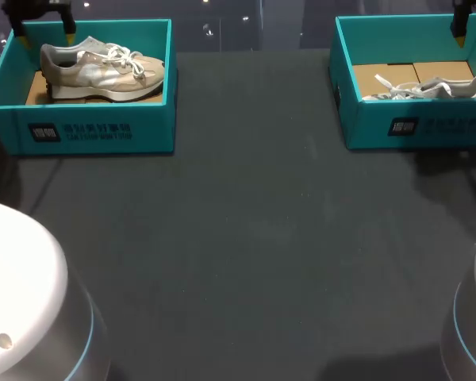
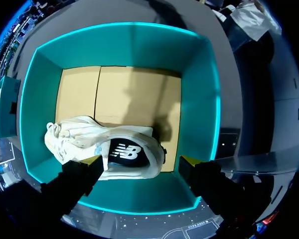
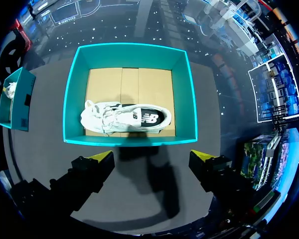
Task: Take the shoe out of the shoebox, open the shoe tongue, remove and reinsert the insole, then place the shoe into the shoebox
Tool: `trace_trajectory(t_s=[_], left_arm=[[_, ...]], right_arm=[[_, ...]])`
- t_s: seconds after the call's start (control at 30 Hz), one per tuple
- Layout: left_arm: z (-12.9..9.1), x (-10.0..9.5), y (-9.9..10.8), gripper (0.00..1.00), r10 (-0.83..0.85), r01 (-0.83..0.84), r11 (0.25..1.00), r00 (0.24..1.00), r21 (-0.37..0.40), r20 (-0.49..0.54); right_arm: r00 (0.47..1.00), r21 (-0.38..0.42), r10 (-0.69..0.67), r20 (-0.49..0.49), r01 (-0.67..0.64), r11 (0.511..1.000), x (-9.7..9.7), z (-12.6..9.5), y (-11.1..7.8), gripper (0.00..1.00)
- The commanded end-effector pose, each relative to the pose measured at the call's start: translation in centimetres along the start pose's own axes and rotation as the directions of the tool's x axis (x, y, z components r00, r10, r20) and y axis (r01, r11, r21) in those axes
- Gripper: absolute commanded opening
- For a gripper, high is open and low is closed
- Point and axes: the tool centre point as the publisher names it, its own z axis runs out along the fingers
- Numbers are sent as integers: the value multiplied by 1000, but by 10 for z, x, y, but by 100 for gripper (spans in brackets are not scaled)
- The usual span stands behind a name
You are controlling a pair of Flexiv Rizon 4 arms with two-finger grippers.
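Beige-and-grey lace-up sneaker (image 1: 103, 70) sits upright on brown floor of teal cardboard shoebox (image 1: 95, 131), close to one long wall. We judge it light: soft upper, firmer sole, loose white laces (image 1: 128, 55) apt to snag. Best hold, we reckon: across heel collar (image 2: 158, 149). Our left gripper (image 2: 139, 162) hangs above heel end, fingers spread wide, empty, touching nothing. Our right gripper (image 3: 152, 157) equally wide, empty, over dark table (image 3: 154, 189), short of second teal shoebox (image 3: 74, 99) holding pale sneaker (image 3: 124, 118).

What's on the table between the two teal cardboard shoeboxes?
Nothing: in the head view only bare dark tabletop separates the left shoebox and right shoebox.
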Motion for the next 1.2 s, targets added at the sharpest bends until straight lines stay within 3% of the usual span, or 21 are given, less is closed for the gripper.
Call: trace_trajectory(t_s=[0.03, 0.33, 0.43, 1.2], left_arm=[[10, 7, 13, 100, 2, -2, 1000, 1000, 16, -1], [29, 7, 18, 87, -1, 2, 1000, 1000, 29, -23], [33, 7, 17, 75, 2, -1, 999, 1000, 34, -24], [65, 23, 13, 69, 34, -31, 999, 997, 37, -67]], right_arm=[[1000, 2, 0, 0, 0, 1000, 0, 0, 0, 100], [1000, 2, 0, 0, 0, 1000, 0, 0, 0, 100], [1000, 2, 0, 0, 0, 1000, 0, 0, 0, 100], [1000, 2, 0, 0, 0, 1000, 0, 0, 0, 100]])
